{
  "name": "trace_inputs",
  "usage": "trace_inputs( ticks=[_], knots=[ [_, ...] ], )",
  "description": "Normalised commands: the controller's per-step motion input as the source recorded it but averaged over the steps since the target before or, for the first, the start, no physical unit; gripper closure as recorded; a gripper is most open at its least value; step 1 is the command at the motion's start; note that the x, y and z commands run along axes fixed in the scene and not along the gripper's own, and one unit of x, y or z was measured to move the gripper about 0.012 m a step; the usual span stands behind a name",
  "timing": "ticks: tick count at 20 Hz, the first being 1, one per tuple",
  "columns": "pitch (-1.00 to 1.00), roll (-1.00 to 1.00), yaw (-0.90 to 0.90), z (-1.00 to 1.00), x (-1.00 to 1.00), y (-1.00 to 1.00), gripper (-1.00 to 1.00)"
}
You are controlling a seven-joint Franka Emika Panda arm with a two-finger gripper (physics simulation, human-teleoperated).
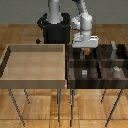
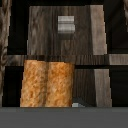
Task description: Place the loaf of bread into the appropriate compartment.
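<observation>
Arm: bent downward at upper right of the exterior view, gripper (image 1: 85, 49) clamped on the loaf of bread (image 1: 85, 50) above the dark compartment tray (image 1: 95, 62). Wrist view: loaf of bread (image 2: 47, 83) fills lower left, a grey object (image 2: 65, 24) lies beyond. No legible writing.

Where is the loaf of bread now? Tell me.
Exterior view's right: the loaf of bread sits in the gripper, above a rear compartment of the divided bin.

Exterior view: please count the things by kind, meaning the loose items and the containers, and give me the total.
loaf of bread: 1
small grey objects: 3
light wooden tray: 1
dark compartment box: 1
Total: 6
</observation>
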Motion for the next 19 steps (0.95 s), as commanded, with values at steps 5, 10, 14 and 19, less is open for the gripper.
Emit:
trace_inputs(
  ticks=[5,10,14,19],
  knots=[
    [0.00,0.00,0.00,0.00,1.00,0.00,1.00],
    [0.00,0.00,0.00,0.00,0.60,0.00,1.00],
    [0.00,0.00,0.00,0.00,0.00,0.00,-1.00],
    [0.00,0.00,0.00,0.00,0.00,0.00,-1.00]
  ],
)
